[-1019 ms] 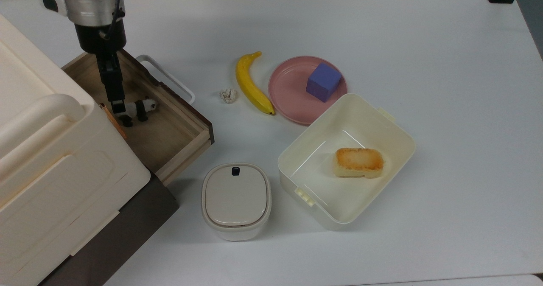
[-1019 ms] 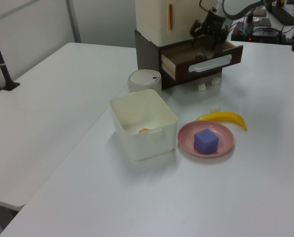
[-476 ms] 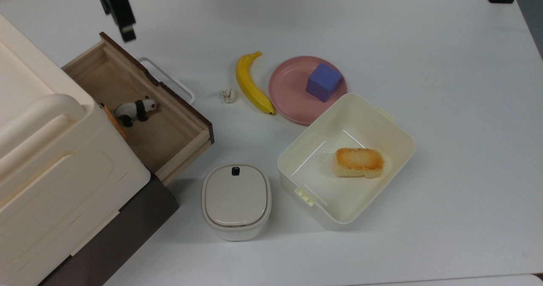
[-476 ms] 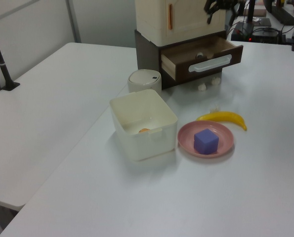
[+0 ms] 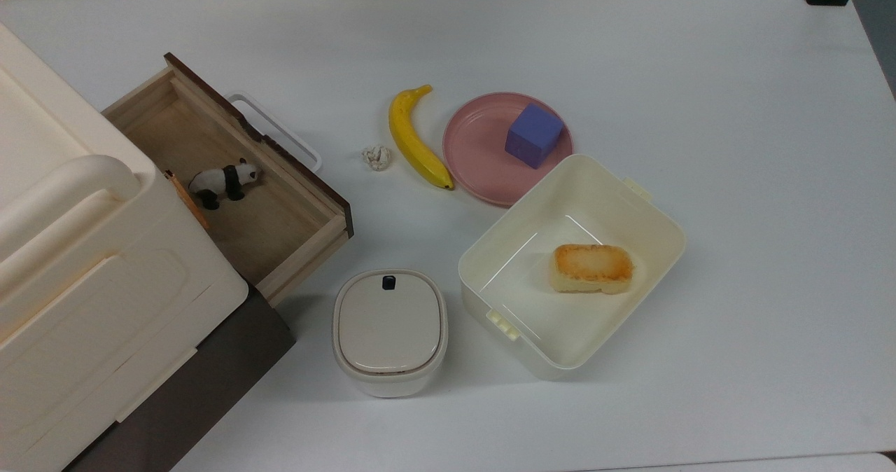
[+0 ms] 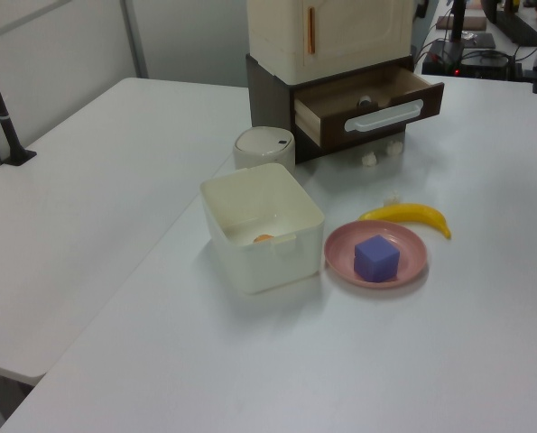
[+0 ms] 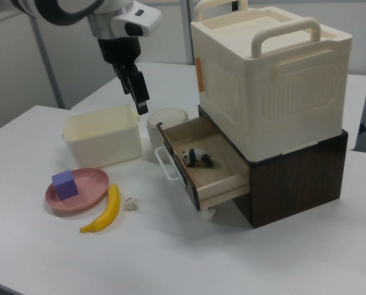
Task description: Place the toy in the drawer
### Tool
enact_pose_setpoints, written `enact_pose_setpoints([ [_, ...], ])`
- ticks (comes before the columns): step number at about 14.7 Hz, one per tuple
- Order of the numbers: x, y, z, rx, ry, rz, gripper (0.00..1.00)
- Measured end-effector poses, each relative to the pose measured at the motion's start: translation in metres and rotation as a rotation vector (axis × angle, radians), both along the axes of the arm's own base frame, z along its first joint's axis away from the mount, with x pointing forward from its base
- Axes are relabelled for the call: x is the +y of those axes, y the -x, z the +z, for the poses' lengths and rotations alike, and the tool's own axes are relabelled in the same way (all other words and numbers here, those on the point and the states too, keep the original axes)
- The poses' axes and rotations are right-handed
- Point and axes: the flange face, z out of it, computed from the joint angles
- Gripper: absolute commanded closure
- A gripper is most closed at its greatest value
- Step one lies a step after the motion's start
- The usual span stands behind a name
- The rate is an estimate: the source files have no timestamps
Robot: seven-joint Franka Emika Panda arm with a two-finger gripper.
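Lifting clear of the drawer, your gripper now hangs high above the table, holding nothing; I cannot tell how wide it stands. The toy it gripped a second ago stands alone on the drawer floor, so the placing looks done. Count one banana, one plate, one cube, one tub.

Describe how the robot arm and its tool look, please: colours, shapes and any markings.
In the right view, the arm has rounded white segments with a dark band at one joint. A silver-grey cylindrical wrist follows, with a white block that carries a small dark marking beside it. Below comes a black body, and the tool ends in slim black fingers. No cable can be made out.
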Motion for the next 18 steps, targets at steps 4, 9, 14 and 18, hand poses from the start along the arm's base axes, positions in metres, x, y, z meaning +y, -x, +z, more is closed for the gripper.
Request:
enact_pose_setpoints([
  [4,0.02,-0.003,0.0,-0.004,0.038,0.256,0.0],
  [9,0.061,-0.018,-0.022,0.068,0.128,0.41,0.0],
  [14,0.083,-0.035,-0.049,0.121,0.132,0.411,0.0],
  [18,0.091,-0.046,-0.058,0.136,0.144,0.419,0.0],
])
